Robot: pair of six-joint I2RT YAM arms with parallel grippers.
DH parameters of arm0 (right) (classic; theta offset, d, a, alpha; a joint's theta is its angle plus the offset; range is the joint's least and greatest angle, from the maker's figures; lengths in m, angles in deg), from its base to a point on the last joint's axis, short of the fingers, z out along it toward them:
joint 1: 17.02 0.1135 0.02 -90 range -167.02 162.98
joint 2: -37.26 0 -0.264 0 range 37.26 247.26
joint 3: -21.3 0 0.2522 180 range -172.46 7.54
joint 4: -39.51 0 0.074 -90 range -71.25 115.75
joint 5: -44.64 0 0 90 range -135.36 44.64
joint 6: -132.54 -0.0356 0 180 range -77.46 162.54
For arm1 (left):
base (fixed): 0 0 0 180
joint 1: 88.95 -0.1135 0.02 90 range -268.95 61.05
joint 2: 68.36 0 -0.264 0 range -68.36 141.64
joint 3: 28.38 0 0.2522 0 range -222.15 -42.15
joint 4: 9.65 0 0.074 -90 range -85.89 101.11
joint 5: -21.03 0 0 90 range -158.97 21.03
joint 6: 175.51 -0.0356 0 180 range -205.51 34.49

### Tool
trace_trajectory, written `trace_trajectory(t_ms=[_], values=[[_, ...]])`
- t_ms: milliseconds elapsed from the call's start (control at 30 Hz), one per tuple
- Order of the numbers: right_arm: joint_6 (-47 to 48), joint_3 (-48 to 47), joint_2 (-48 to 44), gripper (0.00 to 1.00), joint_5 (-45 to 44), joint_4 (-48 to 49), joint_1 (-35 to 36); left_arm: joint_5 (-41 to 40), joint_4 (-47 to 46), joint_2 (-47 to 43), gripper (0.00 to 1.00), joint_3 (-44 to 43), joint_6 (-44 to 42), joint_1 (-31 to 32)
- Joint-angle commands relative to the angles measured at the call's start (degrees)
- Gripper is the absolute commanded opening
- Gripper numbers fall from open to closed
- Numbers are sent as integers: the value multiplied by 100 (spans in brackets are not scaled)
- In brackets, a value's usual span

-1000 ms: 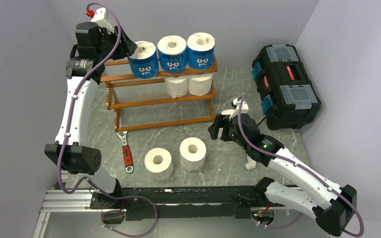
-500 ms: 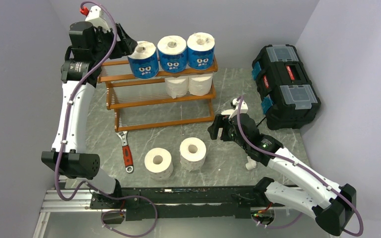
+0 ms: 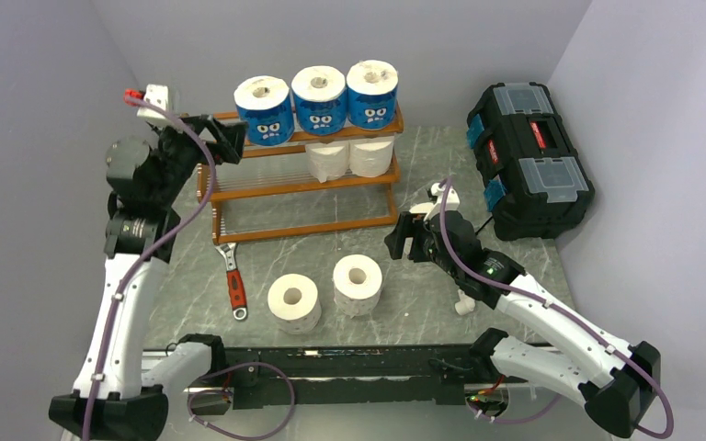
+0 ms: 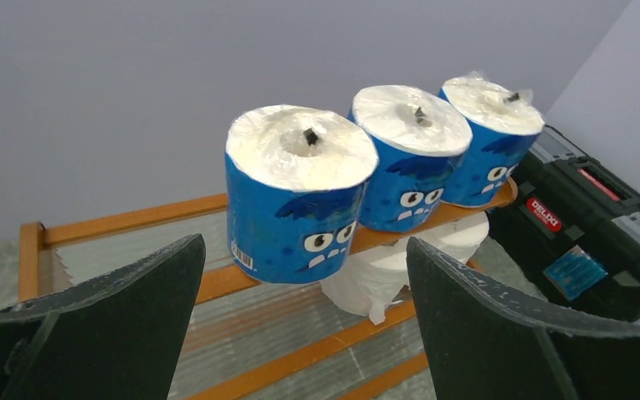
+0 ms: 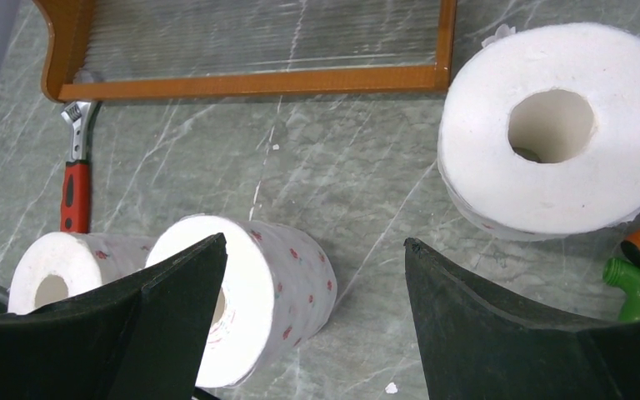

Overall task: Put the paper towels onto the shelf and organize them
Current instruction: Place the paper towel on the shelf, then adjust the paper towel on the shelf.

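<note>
Looks like the top tier is mostly filled and the job is in between rolls.

**Top view:** the left gripper [image 3: 225,138] hangs wide and empty just off the shelf [image 3: 299,186]. Three blue rolls [image 3: 320,101] line up past its tips, and two white rolls [image 3: 349,158] sit a tier down. The left arm stands tall, wrist level with that top tier. The right gripper [image 3: 404,241] is low over the table [image 3: 441,175], arm stretched forward, jaws apart with nothing in them.

**Left wrist:** the nearest blue roll [image 4: 300,200] is dead ahead between the jaws, not touched.

**Right wrist:** a loose roll [image 5: 258,292] stands right by the left jaw. A second roll [image 5: 50,279] stands beyond it, and a standing roll [image 5: 554,125] is ahead of the right jaw (the gap itself shows part of the first roll and bare table).

My guess is the next move is dropping onto a loose roll, squeezing it, then carrying it to the free slats.
</note>
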Motion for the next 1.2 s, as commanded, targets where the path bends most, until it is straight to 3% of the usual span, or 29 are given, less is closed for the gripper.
trace_trajectory(t_ms=[0,233,400,933,1167], values=[[76,53,-65,80,65,309,-16,486,-1048,-373,99,576,-657,-18],[48,-26,59,80,163,350,-12,865,-1075,-173,99,963,-975,-25],[50,-27,54,80,139,316,-17,956,-1697,132,99,1238,-933,-23],[143,-34,99,80,7,280,-19,1192,-2081,1130,99,714,-949,-21],[187,56,3,80,-96,334,-17,1686,-2308,1477,97,588,-967,-25]])
